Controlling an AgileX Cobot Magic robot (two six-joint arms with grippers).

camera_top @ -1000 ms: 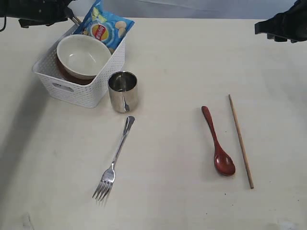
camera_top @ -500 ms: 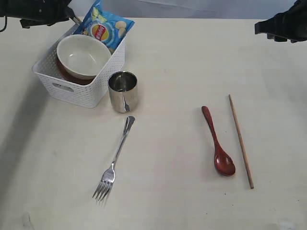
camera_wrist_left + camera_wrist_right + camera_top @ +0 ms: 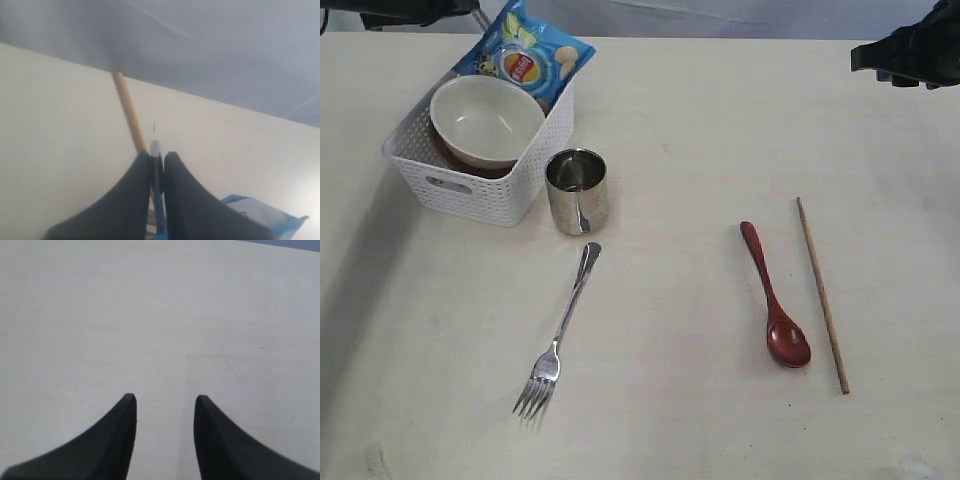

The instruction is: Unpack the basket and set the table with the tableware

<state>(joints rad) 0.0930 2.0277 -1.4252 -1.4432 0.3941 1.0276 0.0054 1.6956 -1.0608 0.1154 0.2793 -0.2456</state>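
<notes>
- Since a second ago, the white perforated plastic basket (image 3: 485, 195) has slid a little sideways on the pale cream counter (image 3: 700, 120), and the blue crisp bag (image 3: 525, 55) leaning in it has shifted with it; the left arm has risen to the picture's edge.
- Left pincer (image 3: 156, 157): clenched on a round wooden chopstick (image 3: 127, 112), with a thin bluish strip squeezed alongside; what that strip is I cannot tell.
- Right pincer (image 3: 165, 400): released, jaws apart, nothing between them, hovering over bare counter.
- Below the left pincer, the basket holds a cream bowl (image 3: 485, 120) sitting on a reddish-brown round plate (image 3: 460, 160).
- Already out, well apart from either pincer: shiny steel cup (image 3: 577, 190), steel fork (image 3: 560, 335), dark red wooden spoon (image 3: 775, 300), second wooden chopstick (image 3: 822, 295).
- Step in hand, as I judge it: drawing the chopstick out of the basket.
- Next move calls for clearing the bag and rim, then laying it beside its mate.
- Bag carries a round red-and-yellow logo; its lettering is too small to read.
</notes>
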